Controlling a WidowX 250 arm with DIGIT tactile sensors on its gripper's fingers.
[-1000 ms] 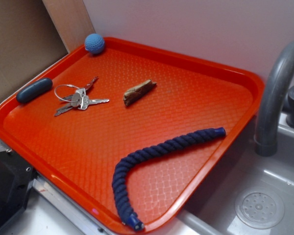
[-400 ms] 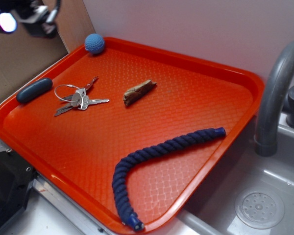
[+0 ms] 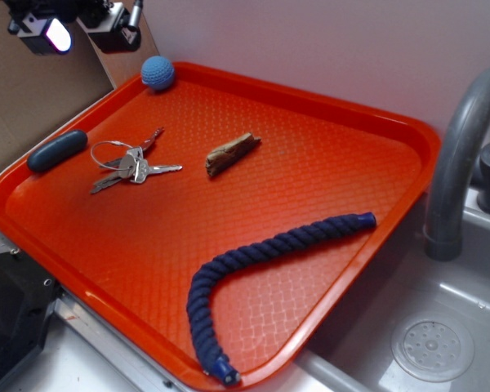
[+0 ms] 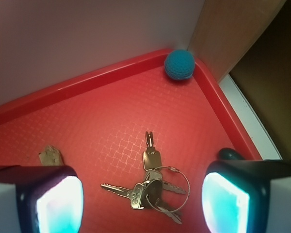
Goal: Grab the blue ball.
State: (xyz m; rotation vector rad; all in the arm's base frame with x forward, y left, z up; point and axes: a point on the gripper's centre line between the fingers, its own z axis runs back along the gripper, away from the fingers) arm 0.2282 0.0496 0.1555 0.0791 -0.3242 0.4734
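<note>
Blue ball [image 3: 158, 72] sits untouched in the far corner of the orange tray [image 3: 367, 163], against its rim. End effector [image 4: 143, 201] hangs above the tray, short of the ball, its fingers wide apart and empty, so approach, descent and grasp all remain. Nearest the ball lies the key bunch [image 4: 150, 189], under the end effector; nothing blocks the way
</note>
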